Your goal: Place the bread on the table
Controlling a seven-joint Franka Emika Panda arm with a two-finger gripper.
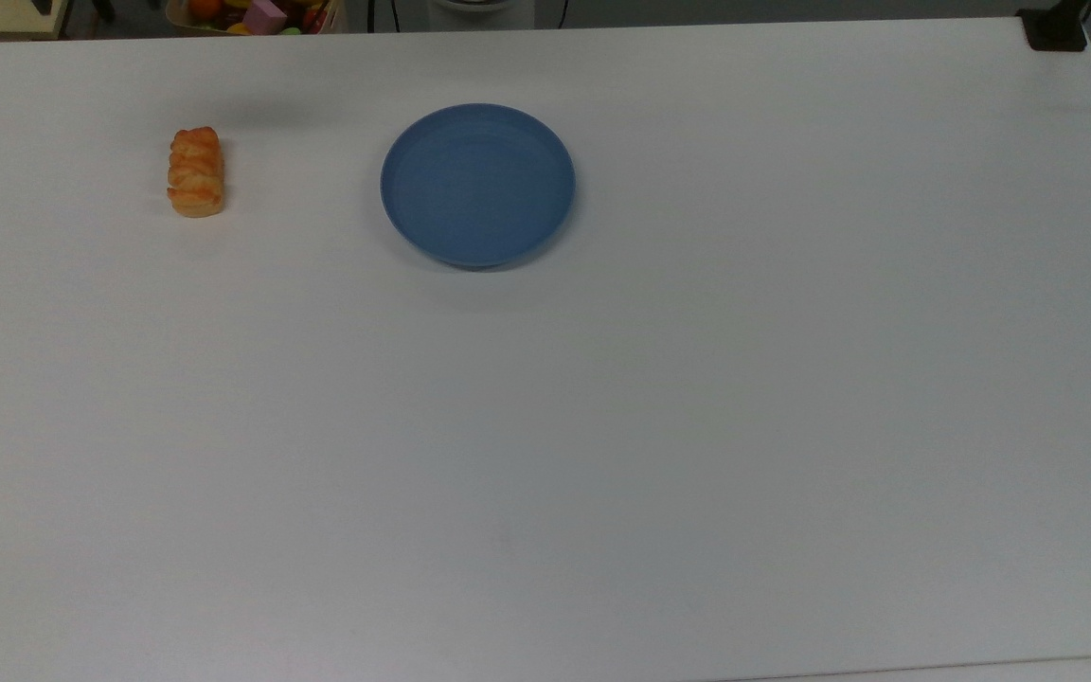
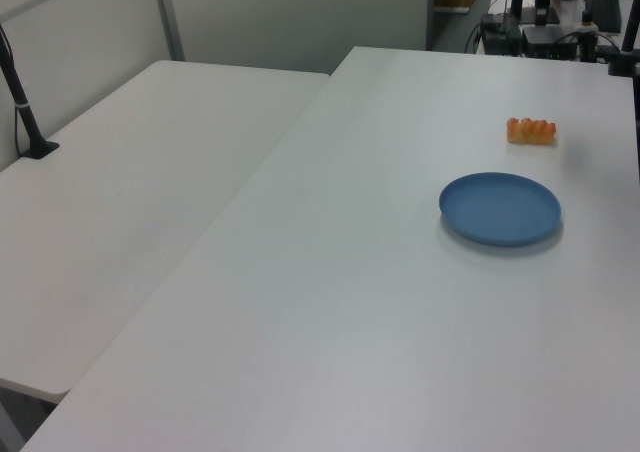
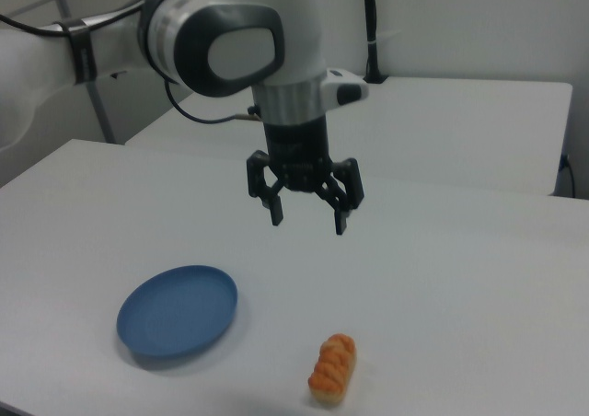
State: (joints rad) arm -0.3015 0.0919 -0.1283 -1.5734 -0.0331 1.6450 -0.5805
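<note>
The bread point(image 1: 195, 171) is a small golden-orange ridged loaf lying flat on the white table point(image 1: 602, 426), toward the top view's upper left. It also lies on the table in the left view point(image 2: 530, 130) and the right view point(image 3: 332, 368). In the right view my gripper point(image 3: 306, 223) hangs open and empty, well above the table and clear of the bread, with nothing between its fingers.
A round blue plate point(image 1: 477, 184) sits empty on the table, to the right of the bread in the top view; it also appears in the left view point(image 2: 500, 208) and right view point(image 3: 178, 310). A box of colourful toys point(image 1: 257, 14) stands beyond the far edge. A second white table point(image 2: 120, 202) adjoins.
</note>
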